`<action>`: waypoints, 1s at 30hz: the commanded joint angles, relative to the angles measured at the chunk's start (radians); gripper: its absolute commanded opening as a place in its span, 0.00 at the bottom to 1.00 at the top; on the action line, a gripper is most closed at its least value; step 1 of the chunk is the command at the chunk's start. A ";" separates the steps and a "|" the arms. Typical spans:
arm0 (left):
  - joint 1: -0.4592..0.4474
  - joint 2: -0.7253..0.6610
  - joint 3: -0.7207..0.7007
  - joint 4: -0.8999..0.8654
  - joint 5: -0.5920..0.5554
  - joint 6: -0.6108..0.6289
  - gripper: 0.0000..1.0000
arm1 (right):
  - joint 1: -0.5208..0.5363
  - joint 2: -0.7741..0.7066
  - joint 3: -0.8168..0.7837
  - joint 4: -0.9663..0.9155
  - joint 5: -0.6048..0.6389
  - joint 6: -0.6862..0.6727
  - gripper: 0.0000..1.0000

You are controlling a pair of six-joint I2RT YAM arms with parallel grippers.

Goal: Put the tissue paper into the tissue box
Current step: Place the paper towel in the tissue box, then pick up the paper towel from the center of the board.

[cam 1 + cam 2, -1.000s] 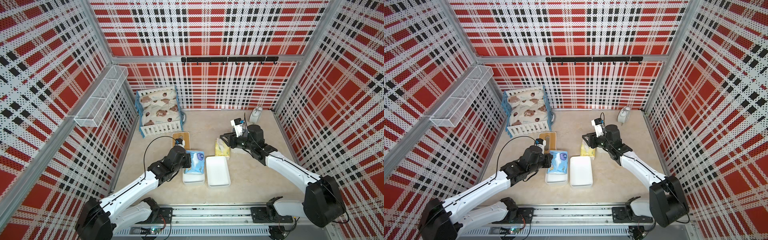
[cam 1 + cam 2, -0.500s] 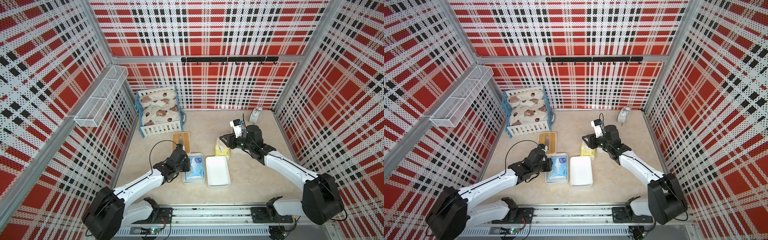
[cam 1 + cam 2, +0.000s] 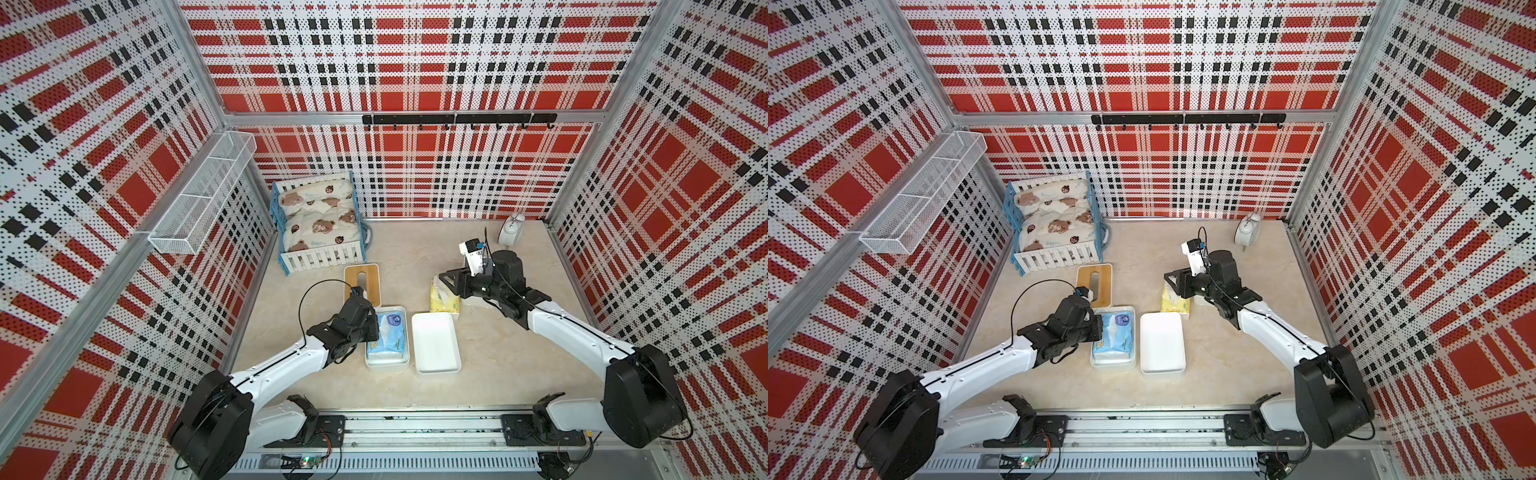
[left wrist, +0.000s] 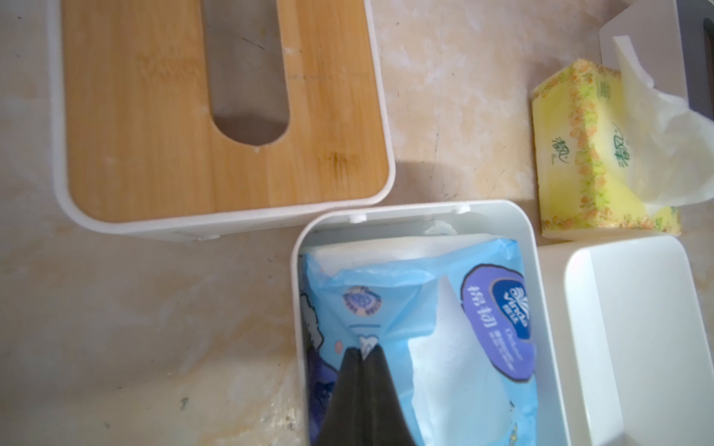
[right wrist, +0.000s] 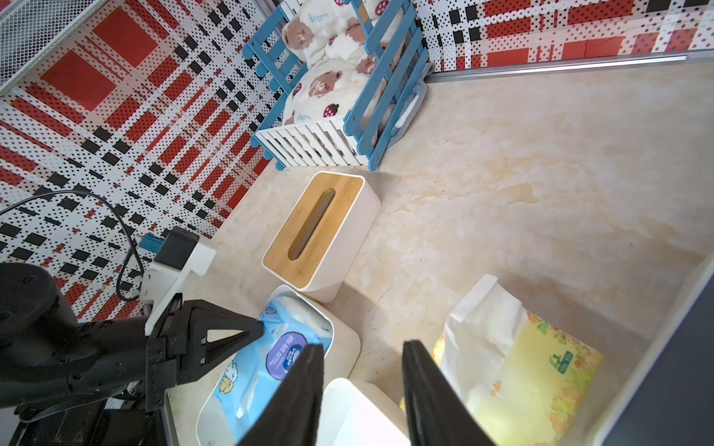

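**Blue Tissue Pack Lies in the White Box**

The blue tissue pack point(image 3: 386, 338) lies inside the open white box point(image 3: 388, 365), near the middle of the bench point(image 3: 498, 365). A white tissue is printed on the top of the pack. The left fingers point(image 4: 363, 357) are pressed tight together. They pinch a bit of the blue wrapper near one long side of the pack. In both top views the left arm reaches in low from the side, with its tips over the edge of the box.

A second white box point(image 3: 436, 347) sits right next to the first one, side by side. Behind the open box stands a box with a wooden lid point(image 3: 361, 282). The lid has a long slot in it, and one corner of this box is very close to the open box.

The right fingers point(image 3: 448, 281) are about half open and hold nothing. In the right wrist view you can see the bench between them. They hang just beside a yellow tissue pack point(image 3: 444, 297) with a white tissue poking out of it. The yellow pack is on the bench, just behind the second white box.

Far back in the corner stands a little doll bed point(image 3: 320, 224) with teddy-bear covers. A small white thing that looks like a clock point(image 3: 510, 232) sits by the back wall. A wire basket point(image 3: 203, 199) hangs on the side wall.
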 commanded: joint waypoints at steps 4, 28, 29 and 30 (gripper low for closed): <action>0.000 0.034 0.018 0.017 0.007 0.022 0.00 | 0.005 0.006 -0.001 -0.015 -0.005 -0.010 0.40; -0.015 -0.123 0.046 0.050 -0.114 0.053 0.46 | 0.005 0.006 0.031 -0.404 0.352 -0.129 0.53; -0.019 -0.144 0.042 0.061 -0.119 0.052 0.45 | 0.003 0.020 0.028 -0.400 0.343 -0.127 0.53; -0.021 -0.164 0.038 0.068 -0.123 0.052 0.44 | 0.002 0.034 0.029 -0.398 0.336 -0.125 0.53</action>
